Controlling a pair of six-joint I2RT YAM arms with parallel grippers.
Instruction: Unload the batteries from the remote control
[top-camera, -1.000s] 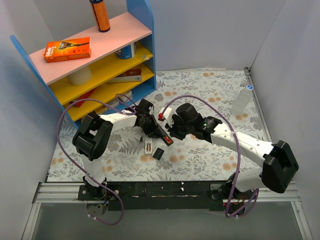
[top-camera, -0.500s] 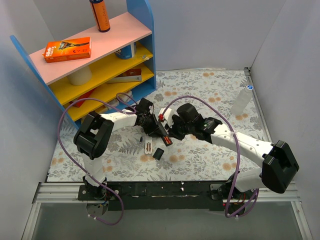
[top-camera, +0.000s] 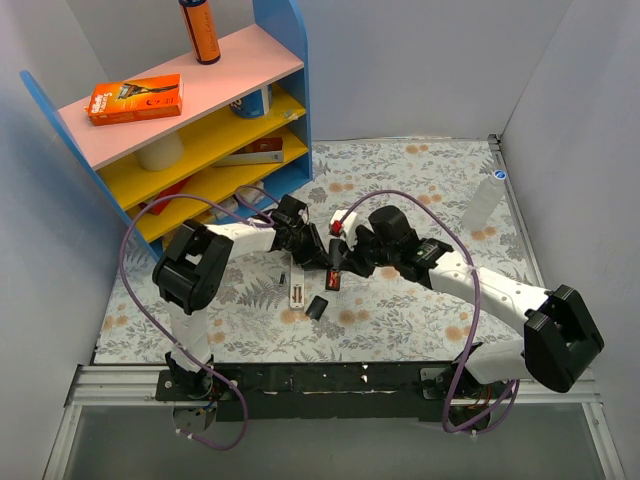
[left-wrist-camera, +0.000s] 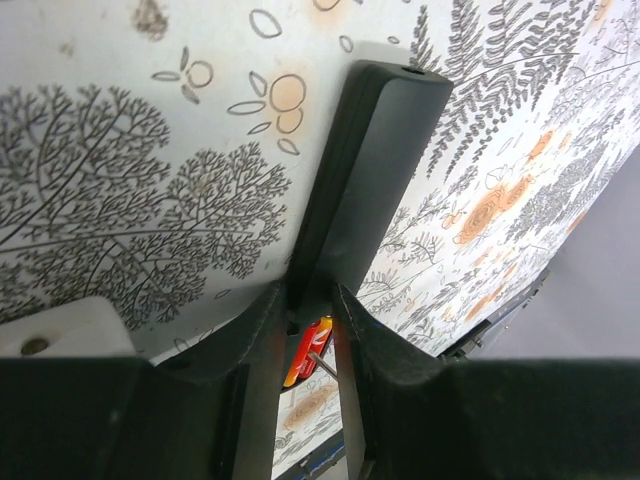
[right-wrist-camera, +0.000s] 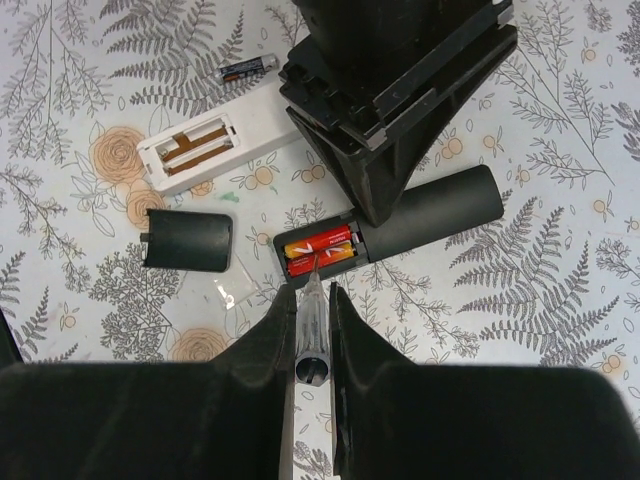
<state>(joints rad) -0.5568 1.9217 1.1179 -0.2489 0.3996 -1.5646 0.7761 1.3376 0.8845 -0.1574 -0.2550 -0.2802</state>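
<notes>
Two red-orange cylinder cells (right-wrist-camera: 320, 250) in slim black plastic remote (right-wrist-camera: 440, 210) — just beyond right gripper (right-wrist-camera: 311, 298), clamped on thin grey pointed tool (right-wrist-camera: 312, 335) — left gripper (left-wrist-camera: 308, 310) part open against the remote.

top view: bright, even, diffuse light is falling from above. the worktop (top-camera: 420, 170) is showing only faint, soft-edged shadows under the arms and beside the shelf (top-camera: 240, 65). small items are reading coarse.

left wrist view: the left claw (left-wrist-camera: 310, 300) is filling the lower edge as a dark, underexposed, out-of-focus mass. the black remote (left-wrist-camera: 370, 150) is carrying a dull sheen along its edge. the leaf print is rendering sharp.

right wrist view: the right claw (right-wrist-camera: 312, 295) is showing black and blurred at the bottom. the thin tool (right-wrist-camera: 310, 340) between its fingers is softening toward the lens. the batteries (right-wrist-camera: 320, 250) are rendering crisp and saturated.
</notes>
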